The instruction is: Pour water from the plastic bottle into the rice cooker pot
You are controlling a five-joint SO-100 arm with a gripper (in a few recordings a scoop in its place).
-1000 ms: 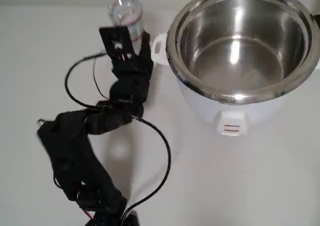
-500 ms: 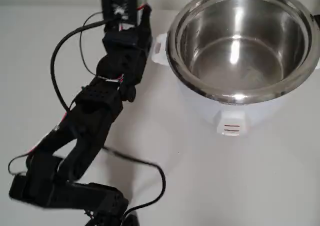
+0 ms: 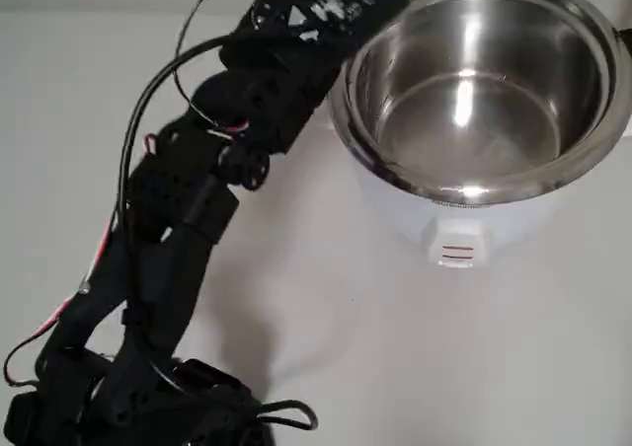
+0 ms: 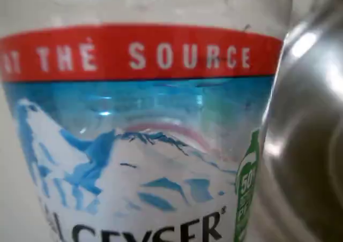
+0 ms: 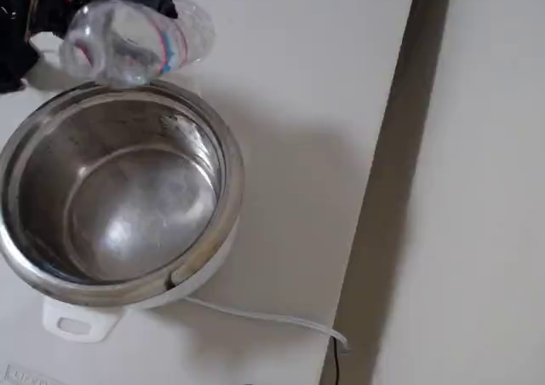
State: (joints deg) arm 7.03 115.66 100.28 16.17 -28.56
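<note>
The plastic bottle, clear with red and blue bands, hangs on its side just above the far rim of the rice cooker pot. My gripper is shut on it from the upper left. In the overhead view my black gripper sits at the upper left rim of the shiny steel pot and covers nearly the whole bottle. In the wrist view the bottle's label is pressed close to the lens, with the pot's steel wall to its right. I cannot tell which way the neck points.
The white cooker body has a red-marked front switch and a side handle. A white power cord trails over the table toward a dark edge. My arm and its cables cross the table's left half.
My arm has risen and swung right, carrying the bottle from the back of the table beside the cooker up to the pot's rim and tipping it over.
</note>
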